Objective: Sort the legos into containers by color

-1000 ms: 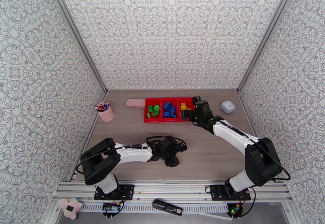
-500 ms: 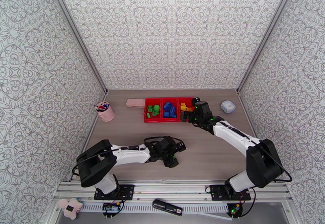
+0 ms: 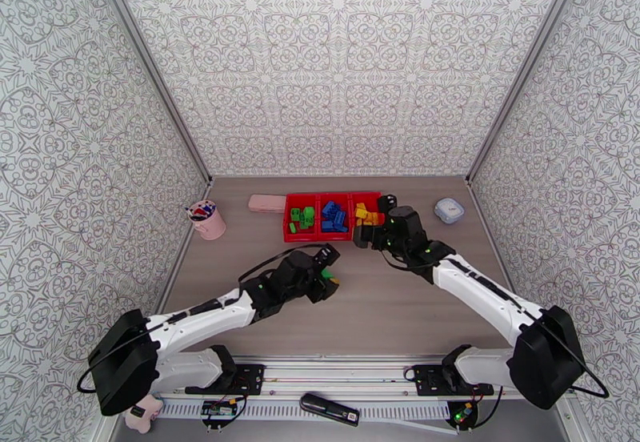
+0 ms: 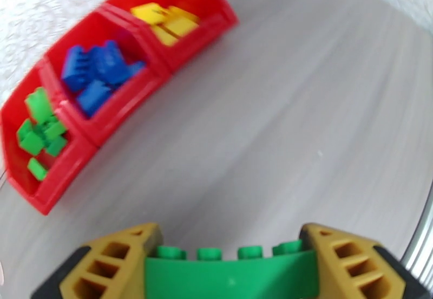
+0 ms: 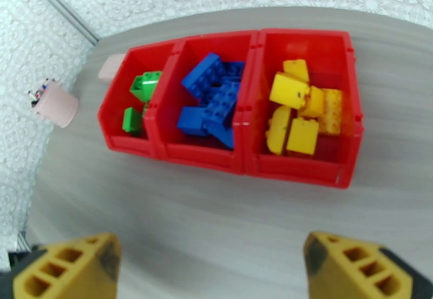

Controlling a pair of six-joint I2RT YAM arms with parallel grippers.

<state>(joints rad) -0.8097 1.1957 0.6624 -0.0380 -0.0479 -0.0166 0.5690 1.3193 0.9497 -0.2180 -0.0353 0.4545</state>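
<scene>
My left gripper (image 4: 230,251) is shut on a green lego (image 4: 230,273), a long studded brick held across between the yellow fingers. In the top view this gripper (image 3: 322,272) hangs over the table, in front of the containers (image 3: 320,236). The three joined red bins (image 5: 238,167) hold green legos (image 5: 142,86) on the left, blue legos (image 5: 214,102) in the middle and yellow legos (image 5: 297,110) on the right. My right gripper (image 5: 211,262) is open with nothing between its fingers, just in front of the bins. From above it (image 3: 374,221) sits by the yellow bin's right end.
A pink cup (image 3: 208,221) with pens stands at the left wall. A flat pink block (image 3: 266,203) lies left of the bins. A small white round box (image 3: 449,210) sits at the back right. Patterned walls enclose the table on three sides.
The left arm has carried the green lego a little toward the bins. The right gripper has drawn back a little from the yellow bin, still open.
</scene>
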